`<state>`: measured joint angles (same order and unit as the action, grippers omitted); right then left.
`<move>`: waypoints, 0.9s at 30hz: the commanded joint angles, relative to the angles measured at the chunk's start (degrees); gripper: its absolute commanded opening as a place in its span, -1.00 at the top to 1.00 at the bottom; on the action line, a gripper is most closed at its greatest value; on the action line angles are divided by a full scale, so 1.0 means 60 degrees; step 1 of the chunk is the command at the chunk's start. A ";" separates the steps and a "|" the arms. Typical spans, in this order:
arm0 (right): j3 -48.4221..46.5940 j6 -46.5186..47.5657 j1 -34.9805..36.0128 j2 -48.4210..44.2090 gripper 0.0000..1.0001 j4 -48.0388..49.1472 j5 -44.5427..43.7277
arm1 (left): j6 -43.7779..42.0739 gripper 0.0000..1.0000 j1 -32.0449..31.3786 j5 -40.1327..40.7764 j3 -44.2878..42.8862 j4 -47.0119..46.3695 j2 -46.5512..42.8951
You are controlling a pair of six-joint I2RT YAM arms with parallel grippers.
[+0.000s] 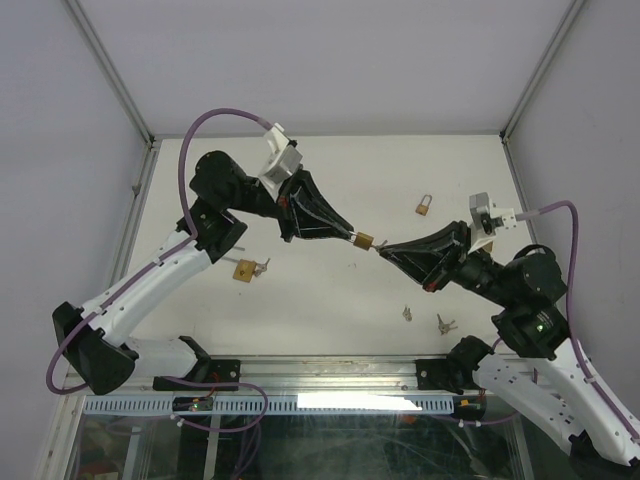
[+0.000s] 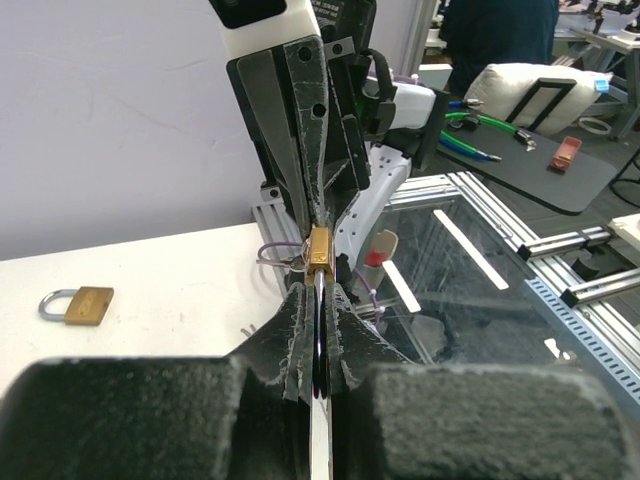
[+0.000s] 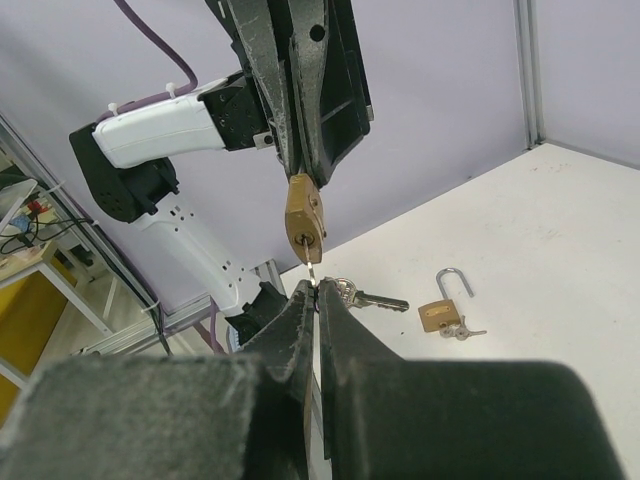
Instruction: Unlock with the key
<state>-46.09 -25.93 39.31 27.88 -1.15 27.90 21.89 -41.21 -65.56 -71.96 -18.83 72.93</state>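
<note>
Padlock (image 1: pixel 363 240) held off the surface (image 1: pixel 330 180) mid-workspace, between the two arms. Left end effector (image 1: pixel 350 236) clamped tight on its shackle end. Right end effector (image 1: pixel 383 250) pinched closed on the key (image 3: pixel 312 270), blade tip at or just inside the keyhole.

Judged stage: pick-ups and alignment done; full insertion, the turn and shackle release left. Shackle hidden by left fingers, so cannot tell whether it has sprung.

Right wrist view shows the keyhole face and spare keys (image 3: pixel 360 296) dangling beside its fingertips. Top view shows only the tips meeting. Left wrist view gives the brass body edge-on, keyhole unseen.
</note>
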 commanded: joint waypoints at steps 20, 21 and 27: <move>-0.0489 -0.0844 0.0047 0.1454 1.00 0.2111 0.1346 | -0.1995 1.00 -0.0467 0.1221 0.1124 0.0248 -0.0487; -0.0513 -0.0931 0.0047 0.1490 1.00 0.2121 0.1355 | -0.2218 1.00 -0.0468 0.1214 0.1269 0.0241 -0.0557; -0.0713 -0.2246 0.0041 0.1891 1.00 0.2379 0.1419 | -0.3139 1.00 -0.0459 0.1135 0.1826 0.0074 -0.0750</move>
<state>-47.79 -31.33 38.63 35.83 2.28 33.69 9.89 -41.63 -60.18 -63.48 -18.68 66.41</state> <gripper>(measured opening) 0.007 0.027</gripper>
